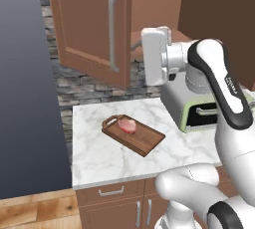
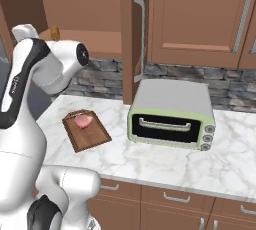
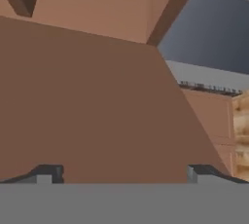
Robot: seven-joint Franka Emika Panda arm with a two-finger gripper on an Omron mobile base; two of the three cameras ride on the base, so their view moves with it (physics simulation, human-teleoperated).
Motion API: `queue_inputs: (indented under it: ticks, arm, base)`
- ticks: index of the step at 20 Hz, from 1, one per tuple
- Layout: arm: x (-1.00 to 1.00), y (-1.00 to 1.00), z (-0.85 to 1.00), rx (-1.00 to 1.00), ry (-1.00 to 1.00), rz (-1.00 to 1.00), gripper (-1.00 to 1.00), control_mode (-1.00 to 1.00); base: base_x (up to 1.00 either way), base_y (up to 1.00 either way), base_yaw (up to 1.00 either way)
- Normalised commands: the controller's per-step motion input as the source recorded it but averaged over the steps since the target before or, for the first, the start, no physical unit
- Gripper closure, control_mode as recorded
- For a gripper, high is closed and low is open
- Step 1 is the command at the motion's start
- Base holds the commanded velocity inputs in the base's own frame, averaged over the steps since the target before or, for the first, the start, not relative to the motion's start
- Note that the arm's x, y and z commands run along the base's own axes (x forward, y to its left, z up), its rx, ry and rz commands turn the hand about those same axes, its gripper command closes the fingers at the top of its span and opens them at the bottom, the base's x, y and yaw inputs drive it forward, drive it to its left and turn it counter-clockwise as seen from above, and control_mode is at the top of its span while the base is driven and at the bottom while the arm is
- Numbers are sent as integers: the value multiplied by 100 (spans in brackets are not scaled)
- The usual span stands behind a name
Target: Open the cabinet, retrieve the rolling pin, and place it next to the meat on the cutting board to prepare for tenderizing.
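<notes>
The cabinet stands open. Its left door is swung out over the counter, and its right door shows edge-on. My hand is raised at the cabinet's lower edge, between the doors. My gripper is open with nothing between its widely spaced fingertips, facing a plain brown cabinet surface. A small tan wooden end, likely the rolling pin, pokes up inside the cabinet behind my wrist. The cutting board lies on the marble counter below with the meat at its handle end.
A pale green toaster oven sits on the counter right of the board. Another wall cabinet hangs to the right. A stone backsplash runs behind. Base drawers lie under the counter edge.
</notes>
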Motion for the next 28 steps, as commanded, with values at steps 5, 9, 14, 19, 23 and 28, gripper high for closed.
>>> queue_inputs:
  ticks: [5, 9, 14, 19, 23, 28]
  arm:
    - [-69, 68, 0, 0, -9, 15, -100, -100]
    - [-40, 88, 0, 0, -2, 13, -100, -100]
    - [-12, 94, 0, -3, 0, 11, -100, -100]
    - [0, 85, 0, -1, 0, 11, -100, -100]
    - [10, 57, -1, 0, 0, 8, -100, -100]
    - [28, 27, -4, 3, 0, 5, -100, -100]
  base:
    - [0, 0, 0]
    - [0, 0, 0]
    - [0, 0, 0]
    - [0, 0, 0]
    - [0, 0, 0]
    - [0, 0, 0]
